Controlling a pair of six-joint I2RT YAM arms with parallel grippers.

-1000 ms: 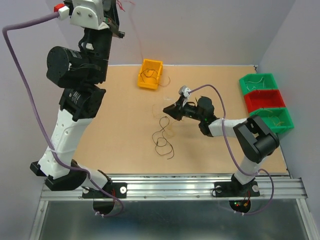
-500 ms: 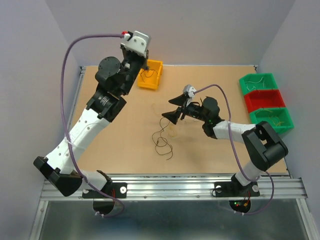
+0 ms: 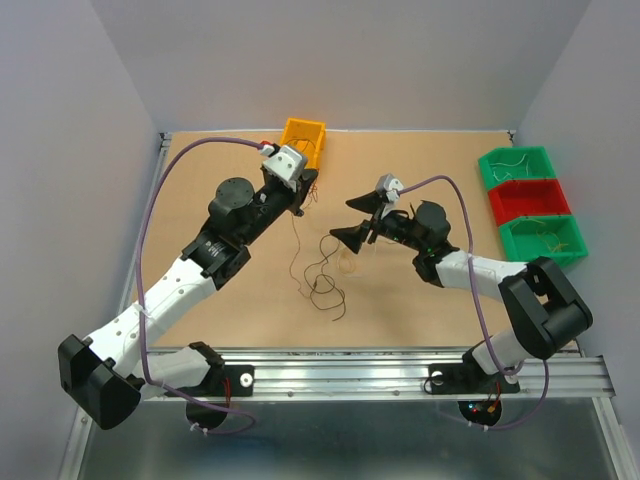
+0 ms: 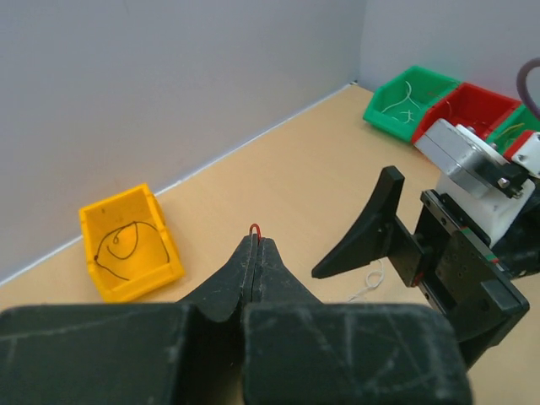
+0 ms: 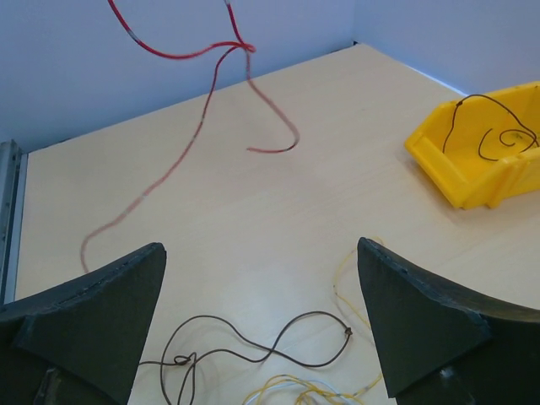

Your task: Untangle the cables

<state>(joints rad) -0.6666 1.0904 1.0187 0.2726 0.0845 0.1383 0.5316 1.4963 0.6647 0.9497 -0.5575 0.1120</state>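
You look down on a tan table that fills the middle of the top view, walled on the left, right and far sides, with a metal rail along its bottom edge. Bare board lies open at lower right and between the centre and the right-hand bins.

Your left arm stretches from the lower left corner up toward the centre, nearly straight. Your right arm rises from lower right, folds at the elbow and reaches left, held low.

A yellow bin sits at the top centre against the far edge, with a dark wire coiled inside. Two green bins with a red bin between them line the right edge.

The left gripper is clenched, just below the yellow bin in the top view, its tips pinching a thin red cable that hangs down toward the board. The right gripper is released, jaws spread wide, facing the left one across a small gap and touching nothing.

The loose cables lie at centre, just below both grippers: dark brown loops, with tan-yellow strands just beside them.
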